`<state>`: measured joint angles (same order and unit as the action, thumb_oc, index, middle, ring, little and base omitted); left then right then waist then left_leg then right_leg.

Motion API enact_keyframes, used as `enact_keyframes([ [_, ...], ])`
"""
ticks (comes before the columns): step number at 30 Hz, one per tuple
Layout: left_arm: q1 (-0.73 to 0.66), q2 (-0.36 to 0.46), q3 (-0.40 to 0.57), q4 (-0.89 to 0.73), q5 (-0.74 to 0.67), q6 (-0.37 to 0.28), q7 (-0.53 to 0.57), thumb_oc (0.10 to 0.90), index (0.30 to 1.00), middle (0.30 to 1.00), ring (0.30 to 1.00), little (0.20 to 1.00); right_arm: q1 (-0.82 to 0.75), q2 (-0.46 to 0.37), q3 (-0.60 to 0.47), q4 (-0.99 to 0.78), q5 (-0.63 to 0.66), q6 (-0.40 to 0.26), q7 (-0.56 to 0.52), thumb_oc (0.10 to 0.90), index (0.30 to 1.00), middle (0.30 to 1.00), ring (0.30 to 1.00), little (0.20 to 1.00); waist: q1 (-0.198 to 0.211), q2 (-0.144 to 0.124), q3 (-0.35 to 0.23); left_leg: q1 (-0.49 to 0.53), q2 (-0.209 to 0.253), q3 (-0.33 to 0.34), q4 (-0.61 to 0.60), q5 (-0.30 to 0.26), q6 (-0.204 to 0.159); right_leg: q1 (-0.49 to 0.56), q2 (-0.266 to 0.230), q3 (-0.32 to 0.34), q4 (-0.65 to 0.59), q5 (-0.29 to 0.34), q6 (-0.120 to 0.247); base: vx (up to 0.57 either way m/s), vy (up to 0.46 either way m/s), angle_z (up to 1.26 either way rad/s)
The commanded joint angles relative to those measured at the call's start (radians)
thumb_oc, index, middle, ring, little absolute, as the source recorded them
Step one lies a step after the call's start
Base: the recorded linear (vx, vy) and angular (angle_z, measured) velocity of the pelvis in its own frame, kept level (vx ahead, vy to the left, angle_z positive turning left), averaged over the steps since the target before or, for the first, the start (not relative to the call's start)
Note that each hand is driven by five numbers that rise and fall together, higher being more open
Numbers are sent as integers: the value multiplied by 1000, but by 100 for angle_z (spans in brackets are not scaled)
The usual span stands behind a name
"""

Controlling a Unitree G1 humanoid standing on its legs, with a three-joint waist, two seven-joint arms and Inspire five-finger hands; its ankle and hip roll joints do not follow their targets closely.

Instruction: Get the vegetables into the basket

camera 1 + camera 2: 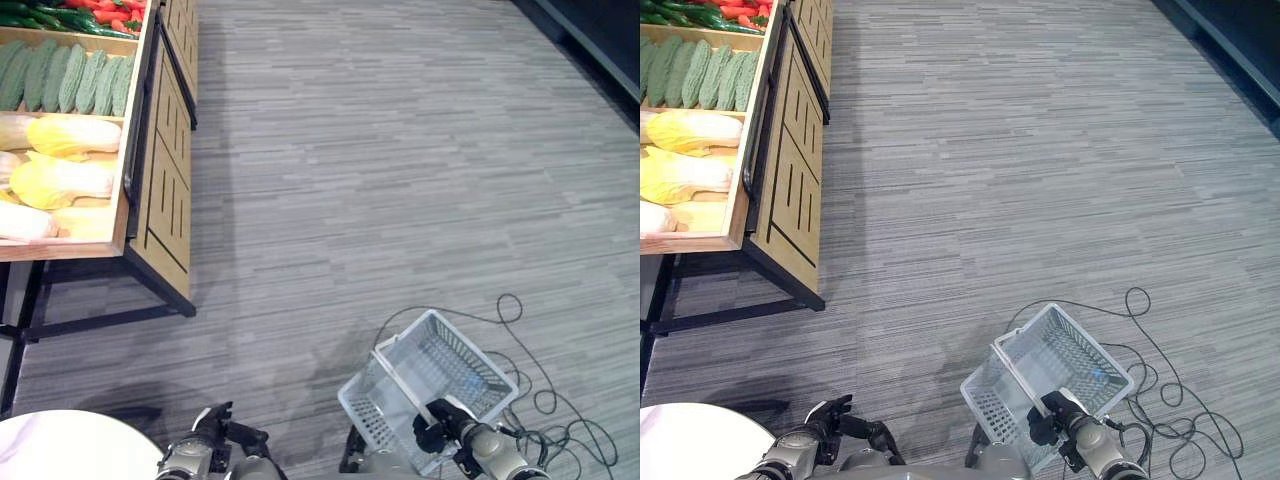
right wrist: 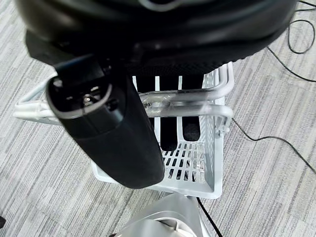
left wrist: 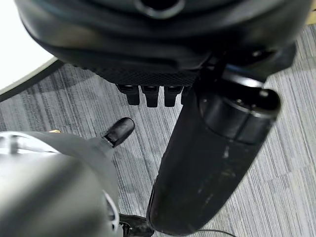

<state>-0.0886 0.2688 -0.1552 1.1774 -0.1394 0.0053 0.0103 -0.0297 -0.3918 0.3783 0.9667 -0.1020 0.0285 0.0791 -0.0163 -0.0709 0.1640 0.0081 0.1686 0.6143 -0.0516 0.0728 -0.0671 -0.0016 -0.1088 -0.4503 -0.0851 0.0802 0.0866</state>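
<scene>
Vegetables lie in the stand (image 1: 135, 215), far left of the basket (image 1: 455, 365): ridged green gourds (image 1: 70, 80), smooth yellow cabbages (image 1: 60, 180). The left hand (image 1: 215, 430) hangs empty, fingers relaxed. The right hand (image 2: 163, 106) curls round the handle (image 2: 197, 109), carrying the white plastic lattice basket, still empty.

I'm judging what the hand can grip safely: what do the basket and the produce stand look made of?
The basket looks like glossy white moulded plastic, going by its slotted lattice walls; the right hand curls round its handle. The produce stand looks like pale wood with visible grain, on a dark, probably metal, frame.
</scene>
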Motion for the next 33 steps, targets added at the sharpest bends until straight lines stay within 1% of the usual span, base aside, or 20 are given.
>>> enact_keyframes([
  [1,-35,12,7,25,-15,-12,16,900,1000,1000,1000,1000,-31,-35,-12,-59,23,-46,1,400,300,300,300,300,10,37,59,-68,80,-57,-19,159,-89,68,-12,10,71,-85,73,-104,-154,14],
  [3,-33,7,14,26,-28,-12,18,900,1000,1000,1000,1000,-34,-38,-6,-60,21,-49,-3,400,300,300,300,300,19,39,65,-79,84,-89,-13,163,-95,75,-1,9,51,-84,69,-54,-118,20],
  [4,-33,7,14,26,-28,-12,18,900,1000,1000,1000,1000,-34,-38,-6,-59,21,-49,-3,400,300,300,300,300,18,39,66,-79,84,-91,-13,163,-95,77,0,7,49,-84,69,-17,-102,16],
  [5,-37,-2,11,26,-37,-16,18,900,1000,1000,1000,1000,-41,-45,-1,-48,15,-53,-5,400,300,300,300,300,35,35,75,-94,65,-161,4,154,-99,82,-7,14,30,-73,69,-35,-82,9],
  [7,-42,-13,5,25,-49,-22,14,900,1000,1000,1000,1000,-54,-51,3,-47,15,-54,-2,400,300,300,300,300,50,24,84,-125,22,-292,54,101,-98,76,-23,28,15,-56,72,-76,-60,-5],
  [8,-43,-18,2,23,-59,-29,11,900,1000,1000,1000,1000,-69,-54,13,-40,13,-56,-1,400,300,300,300,300,65,18,88,-136,-21,-395,97,59,-90,62,-32,52,14,-41,73,-90,-19,-17],
  [9,-40,-22,0,20,-70,-32,14,900,1000,1000,1000,1000,-81,-54,18,-43,15,-60,-1,400,300,300,300,300,70,9,85,-128,-57,-442,126,-4,-78,44,-44,74,13,-29,77,-88,2,-30],
  [10,-37,-23,-2,19,-73,-31,16,900,1000,1000,1000,1000,-85,-51,20,-44,17,-61,-1,400,300,300,300,300,65,8,77,-117,-63,-436,106,-25,-68,28,-48,86,12,-22,82,-44,47,-53],
  [12,-24,-31,-9,21,-65,-29,12,900,1000,1000,1000,1000,-84,-45,17,-36,18,-58,-4,400,300,300,300,300,64,18,62,-89,-76,-437,67,-23,-54,17,-47,110,15,-11,82,21,106,-61],
  [14,-16,-34,-11,24,-54,-26,10,900,1000,1000,1000,1000,-78,-35,10,-28,22,-55,-9,400,300,300,300,300,55,23,49,-71,-83,-421,49,-30,-41,13,-56,118,31,-12,86,50,103,-20],
  [15,-16,-34,-11,24,-54,-26,10,900,1000,1000,1000,1000,-78,-35,10,-28,22,-55,-9,400,300,300,300,300,56,23,49,-70,-84,-420,48,-30,-41,12,-56,119,31,-12,86,59,126,0],
  [16,-13,-29,-22,26,-34,-27,8,900,1000,1000,1000,1000,-71,-25,5,-26,22,-53,-13,400,300,300,300,300,50,25,44,-65,-95,-406,64,-39,-33,17,-69,130,48,-17,86,50,132,-3],
  [19,-16,-23,-31,22,-19,-29,7,900,1000,1000,1000,1000,-70,-22,1,-34,26,-52,-13,400,300,300,300,300,47,25,48,-60,-107,-397,79,-53,-23,12,-80,141,68,-22,86,13,121,-9],
  [20,-20,-14,-31,16,-15,-33,10,900,1000,1000,1000,1000,-75,-19,2,-31,23,-52,-14,400,300,300,300,300,46,28,50,-54,-115,-392,81,-64,-15,7,-88,152,79,-21,89,-2,78,-7],
  [23,-20,-9,-25,15,-22,-35,11,900,1000,1000,1000,1000,-78,-9,4,-14,21,-51,-15,400,300,300,300,300,47,29,50,-39,-122,-385,68,-66,-7,3,-92,160,88,-17,94,9,94,-12],
  [27,-23,2,-19,23,-12,-34,14,900,1000,1000,1000,1000,-81,12,-2,17,25,-48,-17,400,300,300,300,300,43,28,40,-2,-138,-373,9,-60,8,-5,-101,176,97,-2,112,23,97,-6],
  [33,-27,5,-14,35,-12,-34,16,900,1000,1000,1000,1000,-81,26,-12,63,34,-47,-22,400,300,300,300,300,42,23,39,19,-152,-368,-15,-64,23,-16,-113,195,132,0,123,31,73,-10],
])
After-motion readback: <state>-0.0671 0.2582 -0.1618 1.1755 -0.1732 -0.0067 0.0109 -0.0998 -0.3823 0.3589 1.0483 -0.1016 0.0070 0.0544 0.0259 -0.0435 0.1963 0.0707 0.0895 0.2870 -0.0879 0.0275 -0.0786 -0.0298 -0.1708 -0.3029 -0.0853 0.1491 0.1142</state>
